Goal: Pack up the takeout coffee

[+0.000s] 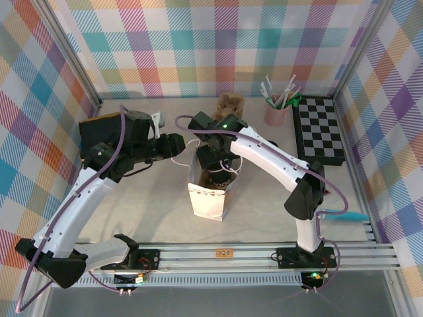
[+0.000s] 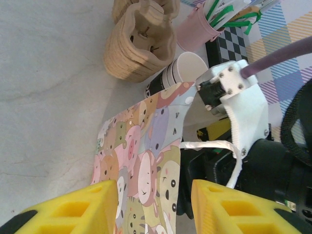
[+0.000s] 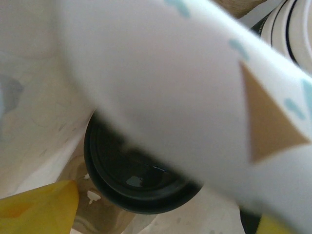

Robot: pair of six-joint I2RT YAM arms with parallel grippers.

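Observation:
The takeout coffee (image 1: 221, 179) stands inside an open paper bag (image 1: 205, 201) at the table's middle. In the right wrist view its round black lid (image 3: 131, 175) lies below me, partly hidden by the blurred white bag wall (image 3: 185, 87). My right gripper (image 1: 215, 162) reaches down into the bag's mouth. It (image 3: 168, 204) is open, its yellow fingers (image 3: 39, 209) wide to either side of the lid. My left gripper (image 1: 180, 144) sits at the bag's left rim. It (image 2: 155, 187) is open, with the cartoon-printed bag wall (image 2: 146, 146) in front of the gap.
A stack of brown cup carriers (image 1: 230, 104) (image 2: 141, 46) and a pink cup of stirrers (image 1: 276, 111) stand behind the bag. Lidless paper cups (image 2: 187, 66) are stacked beside the bag. A checkerboard (image 1: 319, 129) lies at the right, a dark object (image 1: 99, 132) at the left.

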